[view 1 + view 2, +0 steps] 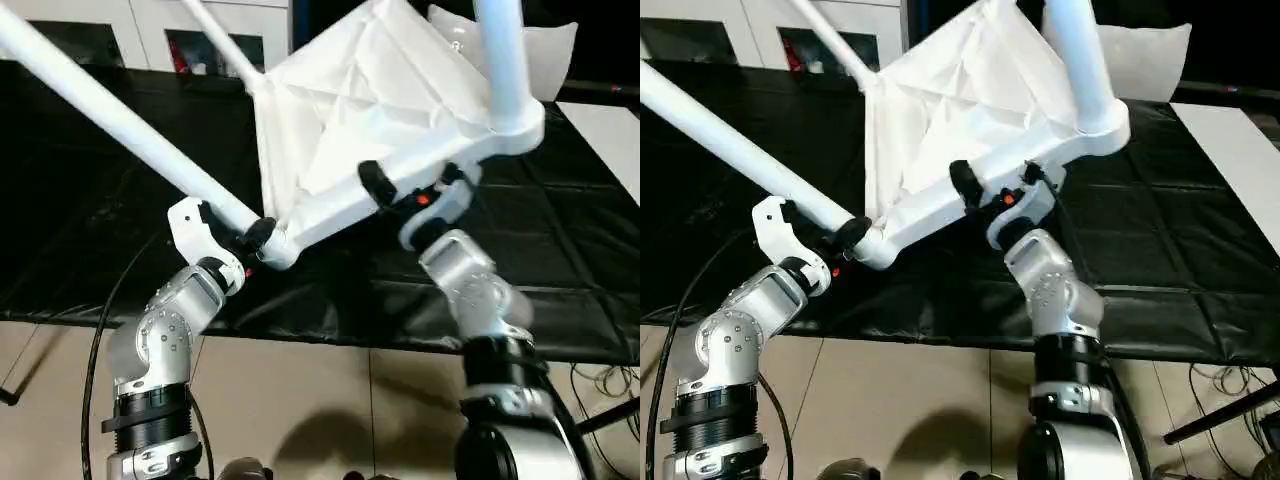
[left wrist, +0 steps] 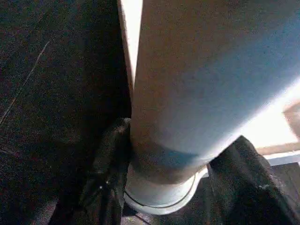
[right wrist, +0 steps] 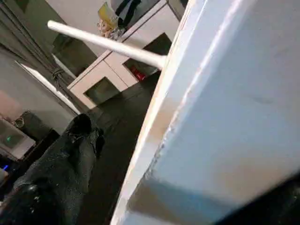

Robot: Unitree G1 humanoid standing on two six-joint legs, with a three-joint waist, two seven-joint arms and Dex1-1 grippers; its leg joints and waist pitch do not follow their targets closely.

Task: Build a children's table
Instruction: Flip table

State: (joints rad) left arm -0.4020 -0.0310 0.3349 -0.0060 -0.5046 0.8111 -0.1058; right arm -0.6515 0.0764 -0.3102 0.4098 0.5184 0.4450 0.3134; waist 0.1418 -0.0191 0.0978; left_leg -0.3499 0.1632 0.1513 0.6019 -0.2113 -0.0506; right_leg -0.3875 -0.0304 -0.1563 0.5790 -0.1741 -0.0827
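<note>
The children's table top [image 1: 350, 90] hangs tilted above the black-covered bench, its ribbed underside facing me. Three white legs stand in its corner sockets: one long leg [image 1: 110, 110] runs up to the left, one [image 1: 500, 50] rises at the upper right, and a thinner-looking one [image 1: 225, 40] points away at the back. My left gripper [image 1: 250, 240] is shut on the long leg just above its socket, with black fingers [image 2: 105, 178] on both sides of it. At the near rim of the top, my right gripper [image 1: 415, 190] is clamped on the edge [image 3: 225, 117].
A black cloth covers the bench [image 1: 560, 250] under the table top. White glass-door cabinets [image 1: 150, 20] stand behind it and a white pillow [image 1: 550, 45] lies at the back right. Cables [image 1: 600, 380] trail on the floor at the right.
</note>
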